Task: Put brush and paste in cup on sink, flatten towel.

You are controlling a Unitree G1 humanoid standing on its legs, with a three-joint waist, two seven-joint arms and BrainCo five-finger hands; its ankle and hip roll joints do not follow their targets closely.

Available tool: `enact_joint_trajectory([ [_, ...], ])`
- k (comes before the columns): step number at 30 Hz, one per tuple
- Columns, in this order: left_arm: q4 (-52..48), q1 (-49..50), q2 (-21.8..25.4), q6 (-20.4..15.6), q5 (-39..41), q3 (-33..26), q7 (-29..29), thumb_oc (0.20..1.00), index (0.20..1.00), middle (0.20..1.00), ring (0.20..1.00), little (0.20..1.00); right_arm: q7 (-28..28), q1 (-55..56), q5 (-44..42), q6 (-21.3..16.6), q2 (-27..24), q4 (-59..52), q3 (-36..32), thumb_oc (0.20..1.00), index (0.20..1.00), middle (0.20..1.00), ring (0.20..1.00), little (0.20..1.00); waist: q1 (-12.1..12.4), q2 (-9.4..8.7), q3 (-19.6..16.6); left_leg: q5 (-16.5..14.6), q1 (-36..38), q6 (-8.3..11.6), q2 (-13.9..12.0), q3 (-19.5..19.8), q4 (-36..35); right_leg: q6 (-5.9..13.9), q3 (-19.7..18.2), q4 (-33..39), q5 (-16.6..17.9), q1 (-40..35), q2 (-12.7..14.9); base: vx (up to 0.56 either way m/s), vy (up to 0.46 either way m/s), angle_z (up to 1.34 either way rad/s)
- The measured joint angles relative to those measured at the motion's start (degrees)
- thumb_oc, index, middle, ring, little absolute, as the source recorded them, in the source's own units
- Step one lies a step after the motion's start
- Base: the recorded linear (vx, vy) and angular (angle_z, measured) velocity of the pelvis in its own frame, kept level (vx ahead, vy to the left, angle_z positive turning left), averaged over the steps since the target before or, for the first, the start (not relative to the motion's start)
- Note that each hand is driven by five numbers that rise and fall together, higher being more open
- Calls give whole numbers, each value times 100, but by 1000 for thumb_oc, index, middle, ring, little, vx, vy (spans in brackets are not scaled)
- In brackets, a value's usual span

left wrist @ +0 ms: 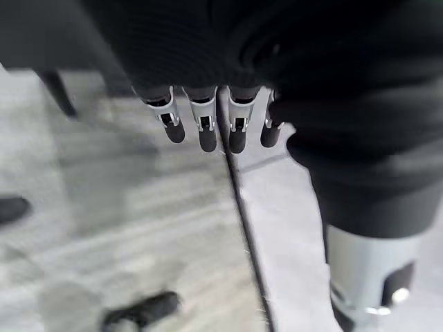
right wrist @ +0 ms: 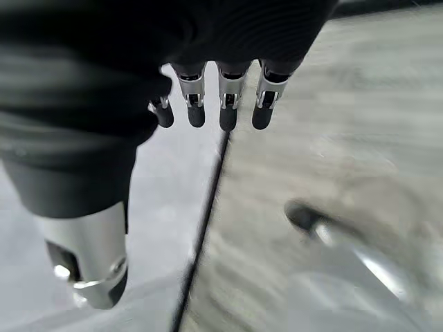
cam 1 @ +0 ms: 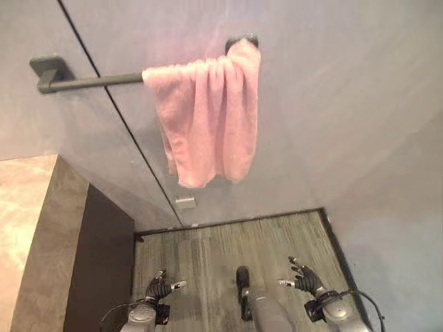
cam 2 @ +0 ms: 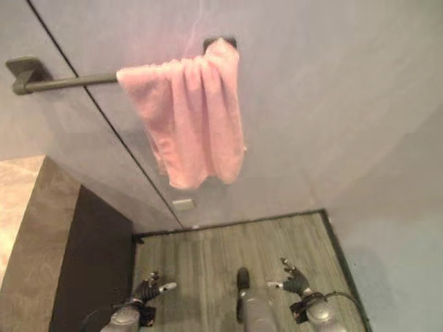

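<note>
Left eye view, towel: you see the pink towel [cam 1: 208, 117] bunched at the right end of a dark bar [cam 1: 90, 81] in the upper half of the frame, hanging in folds against the grey wall [cam 1: 346, 104].
Left eye view, hands: your left hand [cam 1: 160, 289] sits at the bottom, left of centre, and your right hand [cam 1: 304, 279] at the bottom, right of centre; both spread loosely over the wood-grain floor [cam 1: 208, 256], holding nothing.
Left eye view, counter: a stone counter [cam 1: 28, 228] fills the lower left corner.
Right eye view: you get the same scene, with the towel in the upper middle and well apart from both hands.
Left wrist view: your left fingers [left wrist: 206, 131] point straight out over the floor, empty.
Right wrist view: your right fingers [right wrist: 227, 104] are likewise straight and empty above the floor.
</note>
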State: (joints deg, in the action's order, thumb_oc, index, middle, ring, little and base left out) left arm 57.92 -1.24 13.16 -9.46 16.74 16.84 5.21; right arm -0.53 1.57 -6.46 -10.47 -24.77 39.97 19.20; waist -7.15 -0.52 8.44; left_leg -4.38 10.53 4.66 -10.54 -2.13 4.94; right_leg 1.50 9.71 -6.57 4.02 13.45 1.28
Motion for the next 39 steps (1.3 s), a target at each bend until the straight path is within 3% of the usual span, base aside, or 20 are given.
enact_joint_trajectory([
  [1, -57, -8, 5, -3, -5, 39, -8, 1000, 1000, 1000, 1000, 1000, 25, -64, 1, -100, -245, -245, -14, 1000, 1000, 1000, 1000, 1000, 0, 18, -168, 352, -168, 249, -130, -7, 203, -116, 112, 45, -233, -66, -94, 243, -186, 31],
  [3, -63, -169, 25, 0, -18, 33, -1, 1000, 1000, 1000, 1000, 1000, 31, -198, 1, -101, -470, -287, -30, 1000, 1000, 1000, 1000, 1000, -7, 57, -167, 519, -293, 438, -73, 7, 179, -315, 220, 62, -280, -110, -177, 177, -154, 35],
  [6, -164, -454, 61, -8, -158, 23, 3, 1000, 1000, 1000, 1000, 1000, 25, -9, 2, -94, -464, -258, 3, 1000, 1000, 1000, 1000, 1000, -79, 55, -105, 589, -581, 498, -88, -108, 472, -538, 340, 69, -489, -170, -335, 125, -169, 30],
  [7, -142, -559, 93, -7, -160, 16, 6, 1000, 1000, 1000, 1000, 1000, 18, 58, 3, -88, -371, -172, 11, 1000, 1000, 1000, 1000, 1000, -96, -84, 9, 680, -1025, 659, -81, 25, 1414, -555, 363, 192, -488, -344, -309, 31, -185, 22],
  [8, -133, -555, 132, -8, -162, 9, 7, 1000, 1000, 1000, 1000, 1000, 22, 120, 1, -86, -325, -139, 4, 1000, 1000, 1000, 1000, 1000, -44, -212, 73, 1143, -1569, 1056, -15, 245, 2442, -750, 342, 268, -503, -486, -288, 49, -99, 6],
  [9, -140, -620, 229, -22, -168, 42, 20, 1000, 1000, 1000, 1000, 1000, 27, 164, 1, -87, -294, -113, 8, 1000, 1000, 1000, 1000, 1000, 20, -450, 189, 1799, -2333, 1021, 240, 596, 3626, -779, 306, 305, -513, -559, -153, 178, 149, 5],
  [10, 22, -820, 318, 30, -203, 311, 61, 1000, 1000, 1000, 1000, 1000, 47, -19, 5, -64, -261, 13, 192, 1000, 1000, 1000, 1000, 1000, -143, -601, 274, 1429, -2934, 800, -656, -75, 2315, -749, 507, 315, -487, -561, -43, 285, 452, -6],
  [12, 135, -934, 230, 20, -209, 313, 64, 1000, 1000, 1000, 1000, 1000, 74, 49, 49, -60, -255, -10, -11, 1000, 1000, 1000, 1000, 1000, -333, -239, 281, 1489, -2260, 916, -1966, -901, -216, -585, 360, 276, -582, -865, -347, 261, 551, -25],
  [13, 182, -917, 240, -28, -210, 206, 74, 1000, 1000, 1000, 1000, 1000, 123, -40, 54, -95, -252, 216, -22, 1000, 1000, 1000, 1000, 1000, -245, -136, 153, 1163, -1885, 932, -1711, -375, -354, -400, -49, -4, -759, -783, -264, 164, 414, -99],
  [14, 178, -761, 215, -21, -211, 227, 74, 1000, 1000, 1000, 1000, 1000, 150, -18, 53, -81, -388, 218, -123, 1000, 1000, 1000, 1000, 1000, -330, 49, 40, 946, -1746, 859, -1048, -149, -107, -296, -168, -9, -823, -746, -112, 136, 343, -120],
  [15, 168, -672, 173, -30, -210, 273, 74, 1000, 1000, 1000, 1000, 1000, 174, 280, 49, -48, -506, 132, -243, 1000, 1000, 1000, 1000, 1000, -559, 425, -191, 846, -1531, 698, -391, -314, -97, -243, -197, -4, -807, -772, -111, 103, 371, -52],
  [16, 149, -658, 226, -44, -215, 319, 71, 1000, 1000, 1000, 1000, 1000, 157, 437, 50, -47, -442, 75, -234, 1000, 1000, 1000, 1000, 1000, -609, 467, -221, 683, -1252, 390, -128, -708, -207, -176, -229, -52, -803, -756, -91, 48, 315, -23],
  [17, 101, -690, 245, -36, -218, 409, 67, 1000, 1000, 1000, 1000, 1000, 167, 435, 52, -43, -344, 102, -235, 1000, 1000, 1000, 1000, 1000, -599, 425, -208, 488, -1047, 196, -34, -940, -550, -44, -341, -214, -797, -640, -17, 27, 287, -42],
  [18, 112, -614, 241, -29, -223, 469, 45, 1000, 1000, 1000, 1000, 1000, 159, 383, 58, -43, -131, 113, -120, 1000, 1000, 1000, 1000, 1000, -516, 129, -219, 307, -1039, 29, 362, -1139, -543, 220, -593, -435, -781, -467, 347, 15, 220, -35],
  [20, 226, -384, 283, -24, -395, 437, 53, 1000, 1000, 1000, 1000, 1000, 123, 474, 192, -43, -32, 101, 157, 1000, 1000, 1000, 1000, 1000, -345, -30, -348, 294, -821, -304, 871, -1119, -728, 474, -623, -230, -673, -661, 887, -3, 114, 6],
  [22, 234, -99, 366, -22, -394, 377, 68, 1000, 1000, 1000, 1000, 1000, 125, 464, 277, -47, 163, 126, 156, 1000, 1000, 1000, 1000, 1000, -167, -62, -525, 347, -624, -379, 936, -1093, -916, 924, -596, 325, -333, -897, 1175, -15, 2, 15],
  [24, 186, 165, 511, -17, -384, 306, 73, 1000, 1000, 1000, 1000, 1000, 126, 458, 275, -49, 339, 154, 138, 1000, 1000, 1000, 1000, 1000, -77, -295, -736, 388, -560, -290, 929, -947, -1017, 1076, -587, 929, 332, -1050, 1385, -31, -51, 31],
  [26, 131, 258, 439, -14, -381, 238, 71, 1000, 1000, 1000, 1000, 1000, 138, 495, 272, -49, 316, 188, 61, 1000, 1000, 1000, 1000, 1000, -30, -331, -837, 394, -553, -163, 785, -939, -1038, 1019, -581, 1145, 312, -1181, 1237, -49, -50, 13],
  [31, -1157, 487, 346, -31, -352, 253, 0, 1000, 1000, 1000, 1000, 1000, 185, 447, 42, -51, -10, 12, -231, 1000, 1000, 1000, 1000, 1000, 10, 23, -738, 492, -662, 84, 342, -779, -1041, 776, -285, 1188, 220, -1222, 829, -34, -23, 14],
  [39, -2603, 936, 762, -42, -436, 244, -282, 1000, 1000, 1000, 1000, 1000, 292, 501, 37, -73, -349, -727, -525, 1000, 1000, 1000, 1000, 1000, 9, 219, -829, 487, -769, 95, 198, -809, -1042, 711, -307, 1195, 196, -1072, 681, -13, -9, -3],
])
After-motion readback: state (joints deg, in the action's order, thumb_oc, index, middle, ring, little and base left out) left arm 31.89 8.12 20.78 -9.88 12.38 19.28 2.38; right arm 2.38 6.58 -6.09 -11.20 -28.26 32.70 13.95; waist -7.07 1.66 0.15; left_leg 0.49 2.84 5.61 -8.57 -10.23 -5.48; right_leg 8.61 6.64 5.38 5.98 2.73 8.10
